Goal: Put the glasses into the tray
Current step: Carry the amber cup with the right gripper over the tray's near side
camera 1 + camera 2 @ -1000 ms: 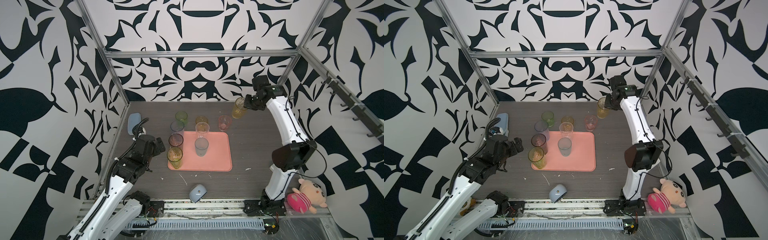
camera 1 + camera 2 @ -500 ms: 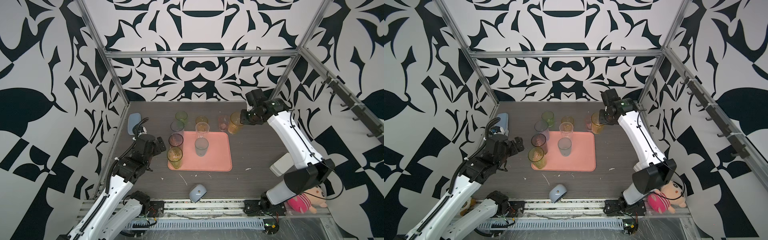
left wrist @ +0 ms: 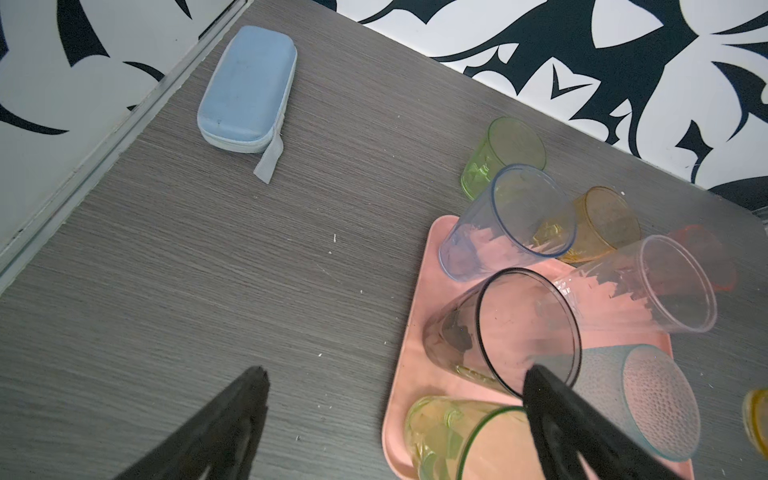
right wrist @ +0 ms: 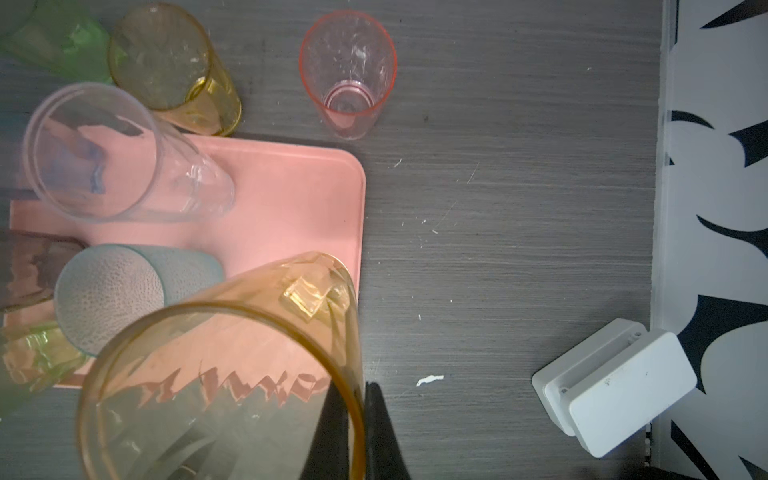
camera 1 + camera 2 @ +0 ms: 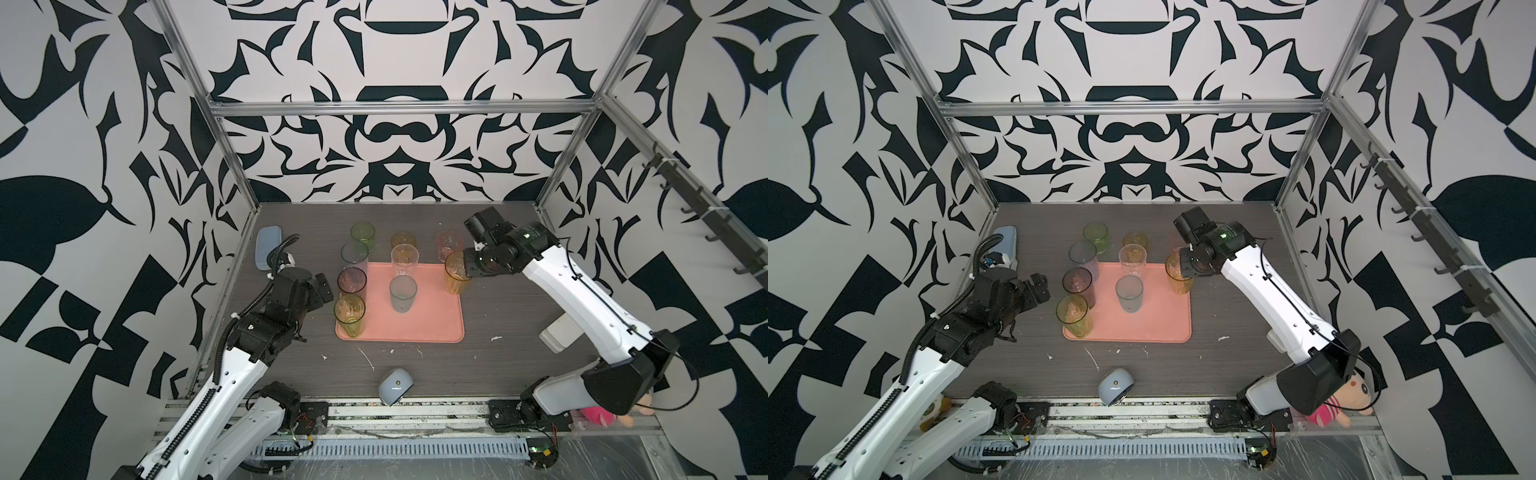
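The orange glass (image 5: 456, 272) is pinched at its rim by the right hand (image 4: 360, 428), with one finger inside and one outside, pressed tight on the thin wall; in both top views it is seen at the upper right corner of the tray (image 5: 432, 328); whether its foot is touching the tray cannot be told. The left hand (image 3: 397, 376) is spread wide with nothing in it, and is held over the surface (image 5: 498, 316) just left of the tray. Five other glasses (image 5: 402, 293) seem to be standing on the tray; the green glass (image 5: 362, 235), the amber glass (image 5: 403, 240) and the pink glass (image 5: 449, 244) are seen on the surface just above the tray's top edge.

A tip-over is the main worry; the foot of the orange glass is very near the low rim, so if it is set down half on the rim it could be left leaning and could fall when let go; it could also be dragged over by the inside finger if the hand is pulled away sideways. The pink glass is close behind and could be knocked by the arm.
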